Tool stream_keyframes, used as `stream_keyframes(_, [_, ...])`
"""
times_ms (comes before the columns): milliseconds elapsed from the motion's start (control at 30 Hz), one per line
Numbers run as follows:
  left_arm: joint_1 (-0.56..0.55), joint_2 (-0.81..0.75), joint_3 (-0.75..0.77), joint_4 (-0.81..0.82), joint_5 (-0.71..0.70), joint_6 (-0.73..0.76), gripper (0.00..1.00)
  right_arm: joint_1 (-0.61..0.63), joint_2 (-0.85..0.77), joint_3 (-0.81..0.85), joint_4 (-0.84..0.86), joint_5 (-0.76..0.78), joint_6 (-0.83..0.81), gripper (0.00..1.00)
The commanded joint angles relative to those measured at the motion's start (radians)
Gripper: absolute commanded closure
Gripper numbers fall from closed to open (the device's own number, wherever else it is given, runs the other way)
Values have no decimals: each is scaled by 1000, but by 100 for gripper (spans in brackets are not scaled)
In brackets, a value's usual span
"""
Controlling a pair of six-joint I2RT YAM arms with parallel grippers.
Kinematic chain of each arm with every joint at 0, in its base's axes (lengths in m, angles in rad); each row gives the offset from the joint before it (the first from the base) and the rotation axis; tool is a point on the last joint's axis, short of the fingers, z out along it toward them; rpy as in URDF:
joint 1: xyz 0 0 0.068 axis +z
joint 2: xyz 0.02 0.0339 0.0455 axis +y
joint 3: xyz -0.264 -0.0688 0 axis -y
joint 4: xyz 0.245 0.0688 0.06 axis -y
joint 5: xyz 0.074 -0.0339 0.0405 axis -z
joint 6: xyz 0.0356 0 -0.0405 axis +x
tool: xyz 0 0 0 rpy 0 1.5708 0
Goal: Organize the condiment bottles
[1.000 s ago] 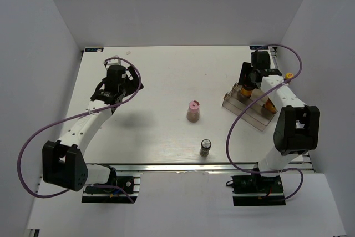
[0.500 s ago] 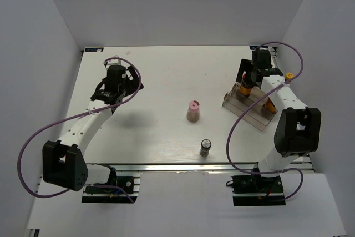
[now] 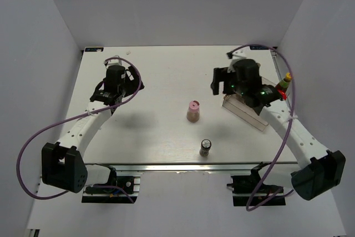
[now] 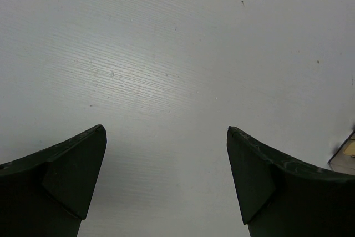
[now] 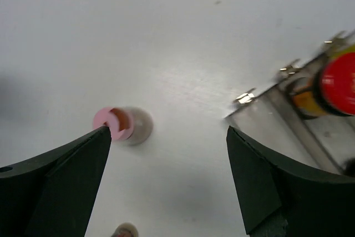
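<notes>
Right gripper (image 5: 166, 131): held open, nothing gripped.
Left gripper (image 4: 166, 131): held open, nothing gripped.
Done: red-lidded jar (image 5: 338, 84) apparently placed on rack (image 5: 266, 109), right of the right gripper.
Left: pink-capped shaker (image 5: 113, 124) beside its left finger; grey-capped shaker (image 3: 206, 147).

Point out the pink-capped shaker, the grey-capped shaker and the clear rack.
pink-capped shaker (image 3: 193, 105), top external view, on its pink cap.
grey-capped shaker (image 3: 206, 144), top external view, on its cap.
clear rack (image 3: 247, 114), top external view, bare front edge.
</notes>
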Motion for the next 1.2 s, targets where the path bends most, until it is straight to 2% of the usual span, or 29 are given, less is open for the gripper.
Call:
stream_keyframes(0, [-2, -60, -8, -12, 11, -10, 2, 96, 59, -29, -47, -20, -36, 11])
stream_keyframes(233, [-2, -112, -37, -26, -9, -18, 2, 275, 243, 17, -65, 17, -94, 11])
stream_keyframes(667, [-4, -144, -54, -33, -43, -13, 2, 308, 444, 98, -22, 49, -85, 11])
stream_keyframes(767, [-4, -143, -52, -37, -46, -13, 2, 309, 465, 112, -14, 37, -74, 19])
stream_keyframes(867, [-2, -146, -52, -38, -51, -13, 2, 309, 462, 110, -14, 30, -70, 34])
stream_keyframes(933, [-2, -152, -54, -37, -52, -13, 2, 311, 444, 106, -11, 37, -62, 55])
stream_keyframes(1000, [-2, -156, -57, -33, -51, -13, 2, 309, 401, 95, -5, 51, -58, 70])
stream_keyframes(1167, [-2, -146, -57, -17, -31, -10, 2, 299, 254, 54, -13, 166, -27, 73])
